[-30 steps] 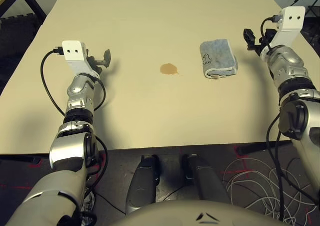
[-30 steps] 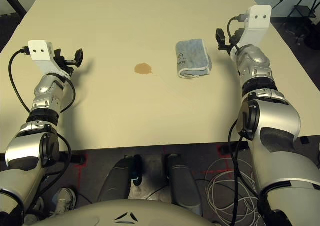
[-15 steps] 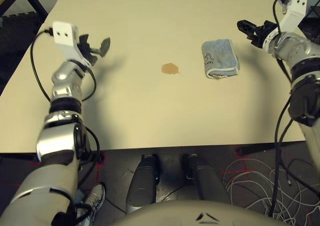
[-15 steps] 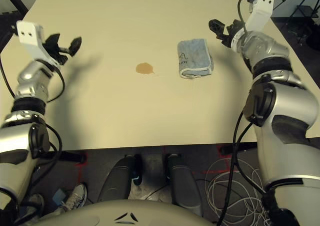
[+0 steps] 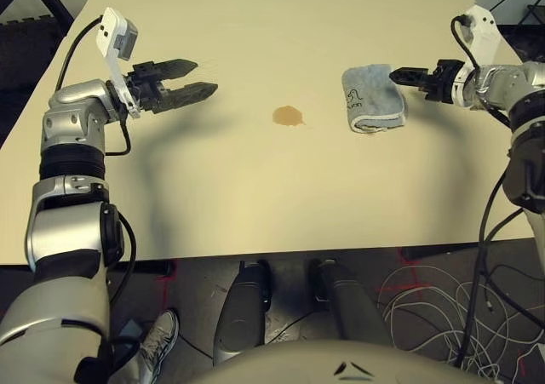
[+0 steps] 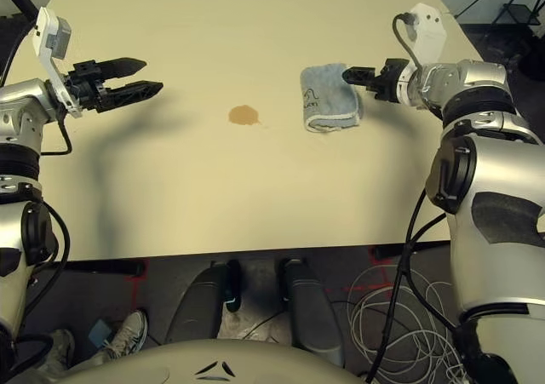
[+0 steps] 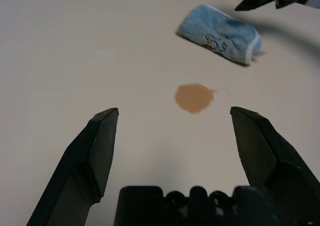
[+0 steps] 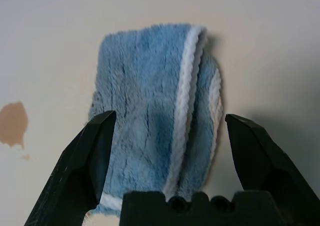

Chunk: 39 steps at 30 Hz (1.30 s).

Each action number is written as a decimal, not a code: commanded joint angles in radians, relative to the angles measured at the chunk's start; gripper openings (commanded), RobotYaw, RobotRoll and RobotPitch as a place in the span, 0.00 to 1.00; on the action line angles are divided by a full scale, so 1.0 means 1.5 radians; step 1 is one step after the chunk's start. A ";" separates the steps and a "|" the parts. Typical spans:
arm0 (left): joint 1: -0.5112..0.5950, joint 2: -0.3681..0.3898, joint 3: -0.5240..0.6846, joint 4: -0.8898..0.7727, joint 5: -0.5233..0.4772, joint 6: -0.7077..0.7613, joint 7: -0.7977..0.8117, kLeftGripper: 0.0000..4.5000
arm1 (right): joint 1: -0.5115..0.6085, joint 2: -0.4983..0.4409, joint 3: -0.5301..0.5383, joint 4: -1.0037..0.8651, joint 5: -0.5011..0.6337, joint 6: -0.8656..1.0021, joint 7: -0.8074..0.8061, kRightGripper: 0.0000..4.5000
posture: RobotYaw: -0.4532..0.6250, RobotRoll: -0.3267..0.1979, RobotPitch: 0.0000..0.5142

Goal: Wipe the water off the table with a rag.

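The water (image 5: 289,116) is a small amber-brown blotch in the middle of the cream table (image 5: 255,197). To its right lies the rag (image 5: 372,99), folded, grey-blue with a white edge and a dark logo. My right gripper (image 5: 398,76) hovers at the rag's right side, pointing inward. In the right wrist view it is open (image 8: 170,117), its fingers straddling the rag (image 8: 150,131) from above without holding it. My left gripper (image 5: 204,75) is open over the table's left part, aimed at the blotch (image 7: 194,97), which lies well ahead of it.
The table's front edge (image 5: 255,249) runs across below the arms. Loose cables (image 5: 443,316) lie on the dark floor at the right. A shoe (image 5: 157,333) shows on the floor at the lower left.
Both grippers have turned inward. The left gripper now points level toward the blotch. The right gripper has come down closer to the rag's right side.
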 commanded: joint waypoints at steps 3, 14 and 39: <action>0.019 0.031 -0.023 -0.050 0.000 0.046 -0.043 1.00 | 0.023 -0.017 0.007 0.009 -0.008 0.043 0.036 0.98 | 0.52 0.62 0.44; 0.005 0.035 -0.033 -0.054 0.006 0.045 -0.043 1.00 | 0.039 0.019 0.005 0.007 0.007 0.098 0.086 0.98 | 0.53 0.62 0.45; 0.016 0.024 -0.035 -0.080 0.000 0.042 -0.040 1.00 | 0.024 0.101 -0.136 0.000 0.108 -0.020 -0.157 0.35 | 0.53 0.62 0.45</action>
